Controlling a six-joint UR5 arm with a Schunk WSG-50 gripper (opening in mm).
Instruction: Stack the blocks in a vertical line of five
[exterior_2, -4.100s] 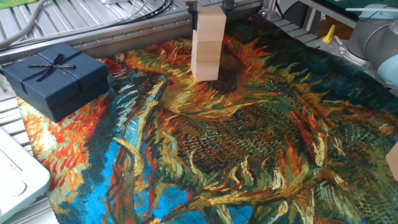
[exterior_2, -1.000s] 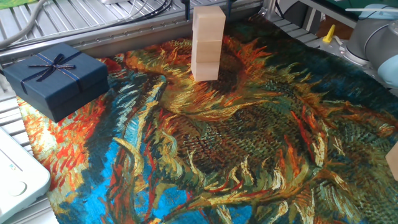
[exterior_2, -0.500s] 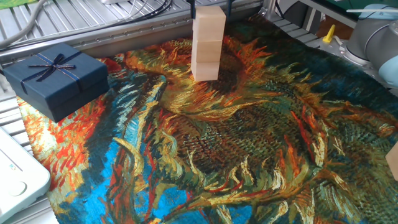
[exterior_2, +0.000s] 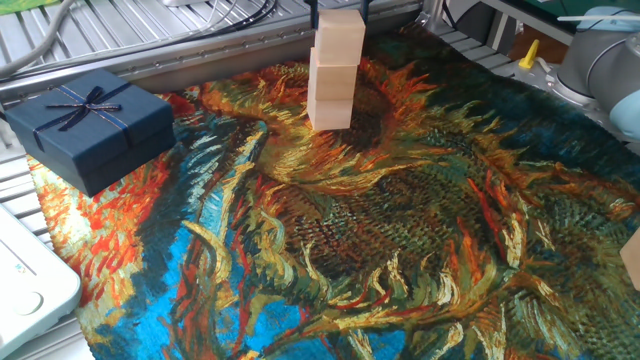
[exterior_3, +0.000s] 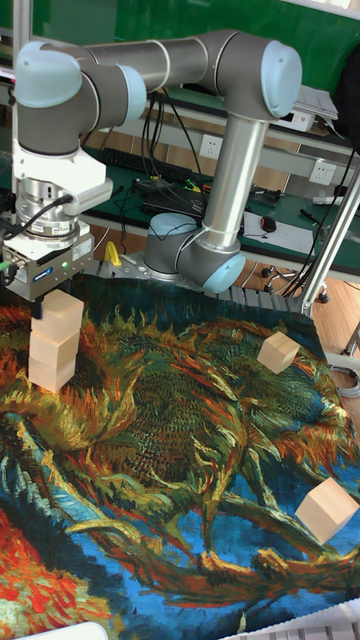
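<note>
**Three Cubes Up, Two Loose on the Cloth**

Where the sunflower-painted cloth (exterior_2: 400, 230) covered the counter, a stack of three pale wooden blocks (exterior_2: 332, 72) stood near its far edge, the top block (exterior_3: 62, 312) sitting slightly askew on the two beneath. The end effector (exterior_3: 40, 296) hung directly over that top block, its fingers flanking the upper part of the cube; whether they pinched it or stood just clear could not be told. Two more blocks lay well apart from the stack: one tilted block (exterior_3: 278, 352) further along the cloth and another loose block (exterior_3: 327, 509) near the cloth's edge. A dark blue gift box (exterior_2: 88, 125) with a ribbon sat off to the side of the stack, apart from it. No writing could be read anywhere.
</note>
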